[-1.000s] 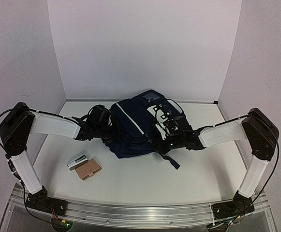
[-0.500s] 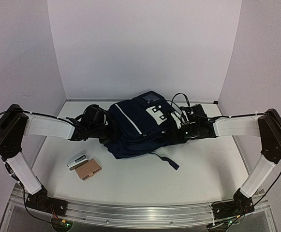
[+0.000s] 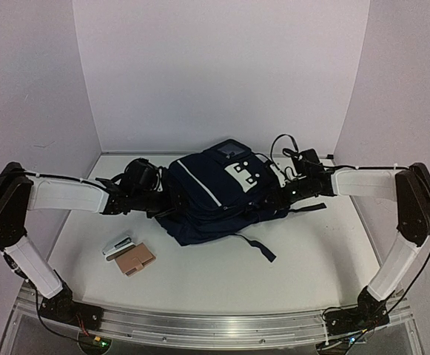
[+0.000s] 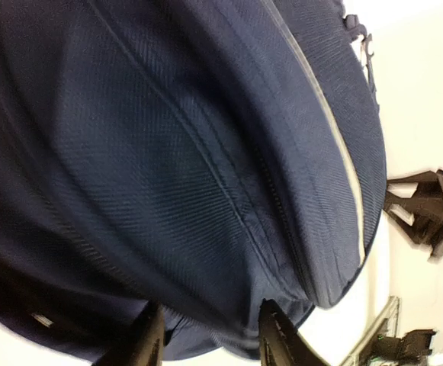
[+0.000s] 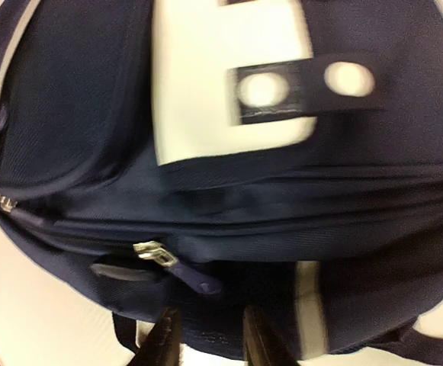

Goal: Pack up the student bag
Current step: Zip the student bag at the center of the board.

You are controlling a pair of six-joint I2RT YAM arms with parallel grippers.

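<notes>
Both hands flank the student bag (image 3: 211,200), which lies on the table (image 3: 311,251).
The bag lies between the two hands. The left hand (image 3: 161,198) is at one side of it, its fingers (image 4: 278,335) apart with navy fabric right in front of them. The right hand (image 3: 280,195) is at the opposite side, its fingers (image 5: 164,339) also apart and just short of a silver zip pull (image 5: 151,252). A tan wallet (image 3: 135,259) and a small white-and-black object (image 3: 118,245) lie well apart from the left hand, toward its arm's base.
</notes>
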